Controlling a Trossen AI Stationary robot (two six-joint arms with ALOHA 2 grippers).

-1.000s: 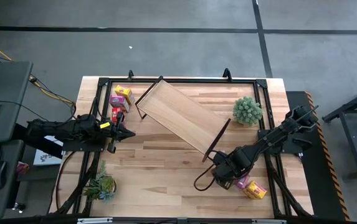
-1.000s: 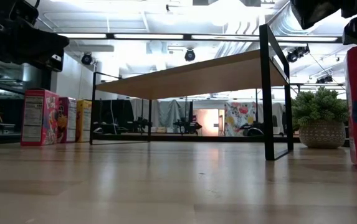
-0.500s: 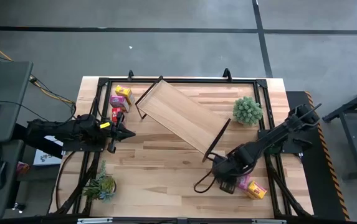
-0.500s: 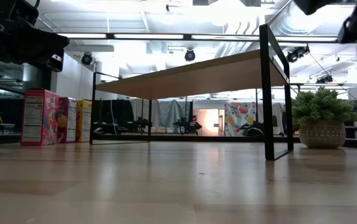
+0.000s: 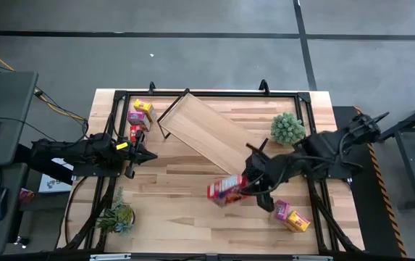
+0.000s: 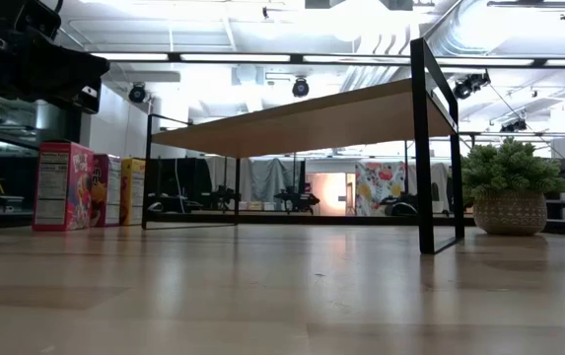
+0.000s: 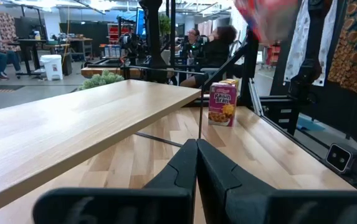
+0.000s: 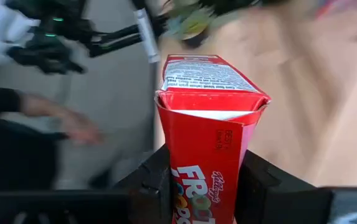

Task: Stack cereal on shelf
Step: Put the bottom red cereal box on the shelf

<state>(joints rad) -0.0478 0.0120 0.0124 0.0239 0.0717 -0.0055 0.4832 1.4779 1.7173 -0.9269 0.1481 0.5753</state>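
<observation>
My right gripper (image 5: pixel 249 187) is shut on a red cereal box (image 5: pixel 227 190) in the air, just off the near right end of the shelf (image 5: pixel 211 134). The shelf is a light-wood board on black end frames and stands slantwise on the table. Yellow (image 5: pixel 143 106), pink (image 5: pixel 138 117) and red (image 5: pixel 135 133) boxes stand at the far left. A pink box (image 5: pixel 282 211) and a yellow box (image 5: pixel 298 221) lie near the right corner. My left gripper (image 5: pixel 149 154) waits shut at the table's left side. My right gripper pinches the red box between its two fingers (image 8: pixel 156 180), one on each of two opposite sides, at the box's lower part (image 8: pixel 206 180). The fingers slant downward from the table's right. The box is lifted clear of the table; its dented end (image 8: pixel 210 106) points away from the gripper.
A round green plant (image 5: pixel 287 128) stands at the far right beside the shelf's end. A second plant (image 5: pixel 118 216) sits at the near left corner. Black rails (image 5: pixel 207 94) frame the tabletop. Bare wood lies between the shelf and the near edge.
My right gripper has risen steeply from the near right of the table with the red box, gone toward the table's left, and turned and tipped. The box stood on the table a second ago and is now lifted clear and out of the low view.
</observation>
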